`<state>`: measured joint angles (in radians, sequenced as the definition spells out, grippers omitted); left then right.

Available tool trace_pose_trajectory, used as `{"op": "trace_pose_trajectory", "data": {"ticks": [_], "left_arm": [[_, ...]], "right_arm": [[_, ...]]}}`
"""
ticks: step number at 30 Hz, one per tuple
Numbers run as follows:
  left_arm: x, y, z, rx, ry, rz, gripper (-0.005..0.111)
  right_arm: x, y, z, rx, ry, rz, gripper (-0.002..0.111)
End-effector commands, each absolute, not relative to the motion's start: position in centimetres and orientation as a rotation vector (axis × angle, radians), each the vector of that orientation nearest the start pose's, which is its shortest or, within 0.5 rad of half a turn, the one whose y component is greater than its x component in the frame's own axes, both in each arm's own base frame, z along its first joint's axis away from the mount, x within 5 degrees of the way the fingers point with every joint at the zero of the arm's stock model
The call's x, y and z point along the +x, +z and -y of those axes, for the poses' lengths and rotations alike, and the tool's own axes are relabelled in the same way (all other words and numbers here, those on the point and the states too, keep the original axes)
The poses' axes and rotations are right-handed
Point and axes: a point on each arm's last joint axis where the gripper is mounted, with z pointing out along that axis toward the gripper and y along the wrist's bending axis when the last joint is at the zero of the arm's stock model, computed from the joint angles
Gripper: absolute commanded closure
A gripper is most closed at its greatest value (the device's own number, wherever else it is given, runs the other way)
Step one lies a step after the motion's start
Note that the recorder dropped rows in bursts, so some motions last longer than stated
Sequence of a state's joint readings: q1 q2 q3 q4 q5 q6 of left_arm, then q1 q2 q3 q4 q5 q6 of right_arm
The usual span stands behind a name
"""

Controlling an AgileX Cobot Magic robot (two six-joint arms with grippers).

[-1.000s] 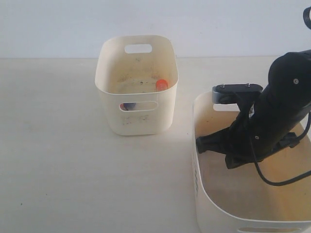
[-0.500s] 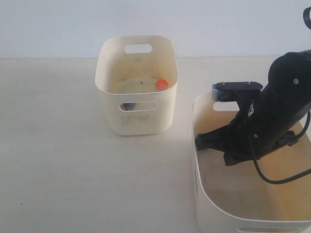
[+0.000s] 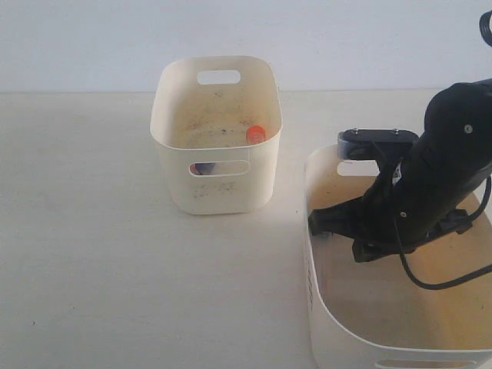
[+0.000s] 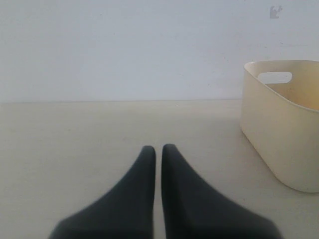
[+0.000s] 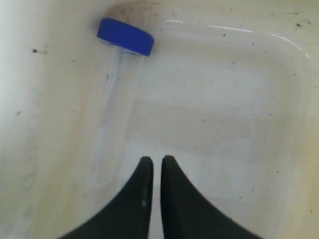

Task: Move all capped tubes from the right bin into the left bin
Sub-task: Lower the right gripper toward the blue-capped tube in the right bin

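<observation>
Black right gripper [image 5: 156, 162] dips into the wide shallow cream plastic bin [image 3: 317, 307], jaws nearly closed, empty, beside a blue-capped clear tube [image 5: 113, 104] on its floor. Well apart, the taller cream bin [image 3: 223, 192] holds an orange-red-capped tube [image 3: 256, 133].

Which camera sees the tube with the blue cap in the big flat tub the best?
The right wrist view. It shows the whole blue-capped tube lying on the floor of the right bin, beyond the right gripper. In the exterior view the black arm hides it, and the left wrist view does not show it.
</observation>
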<state>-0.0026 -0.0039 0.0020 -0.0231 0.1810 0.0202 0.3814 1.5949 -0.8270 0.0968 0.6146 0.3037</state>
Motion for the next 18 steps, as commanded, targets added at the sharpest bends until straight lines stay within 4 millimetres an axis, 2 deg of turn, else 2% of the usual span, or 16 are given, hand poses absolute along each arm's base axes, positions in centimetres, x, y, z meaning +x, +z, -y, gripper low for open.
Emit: {"op": "trace_pose_trajectory", "data": {"ticks": [1, 7, 8, 18], "left_arm": [[5.61, 19.74, 0.10, 0.003, -0.019, -1.658, 0.103], [5.61, 19.74, 0.10, 0.003, -0.019, -1.658, 0.103], [5.61, 19.74, 0.10, 0.003, -0.019, -1.658, 0.103], [5.61, 19.74, 0.10, 0.003, -0.019, -1.658, 0.103]], "right_arm": [[25.85, 17.57, -10.80, 0.002, 0.229, -2.885, 0.074], [26.05, 17.63, -10.86, 0.003, 0.238, -2.862, 0.009], [26.06, 17.64, -10.85, -0.001, 0.236, -2.859, 0.003], [26.44, 17.78, -11.03, 0.016, 0.265, -2.814, 0.003]]}}
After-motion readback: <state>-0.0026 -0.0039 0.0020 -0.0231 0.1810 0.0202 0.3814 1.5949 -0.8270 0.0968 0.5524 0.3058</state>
